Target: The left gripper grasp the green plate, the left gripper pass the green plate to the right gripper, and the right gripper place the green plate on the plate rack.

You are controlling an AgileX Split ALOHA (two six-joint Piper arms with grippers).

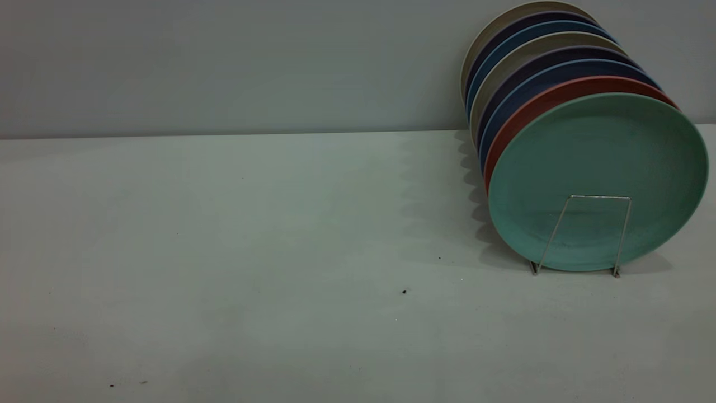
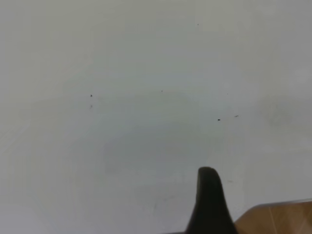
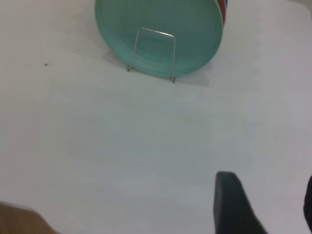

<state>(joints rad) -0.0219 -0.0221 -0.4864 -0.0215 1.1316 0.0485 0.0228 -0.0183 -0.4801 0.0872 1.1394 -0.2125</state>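
The green plate (image 1: 598, 151) stands upright at the front of the plate rack (image 1: 598, 197), leaning on the salmon-pink plate (image 1: 537, 106) behind it. One wire loop of the rack crosses its lower face. Neither gripper shows in the exterior view. In the right wrist view the green plate (image 3: 161, 19) and the rack loop (image 3: 155, 32) lie far ahead. My right gripper (image 3: 268, 200) is open and empty above bare table. My left gripper (image 2: 209, 204) shows only as a dark tip over bare table, away from the plate.
Several more plates (image 1: 526, 50) in blue, dark purple and beige stand in the rack behind the pink one, against the back wall. A brown wooden edge (image 2: 278, 219) lies beside the left gripper. Small dark specks (image 1: 404, 291) dot the white table.
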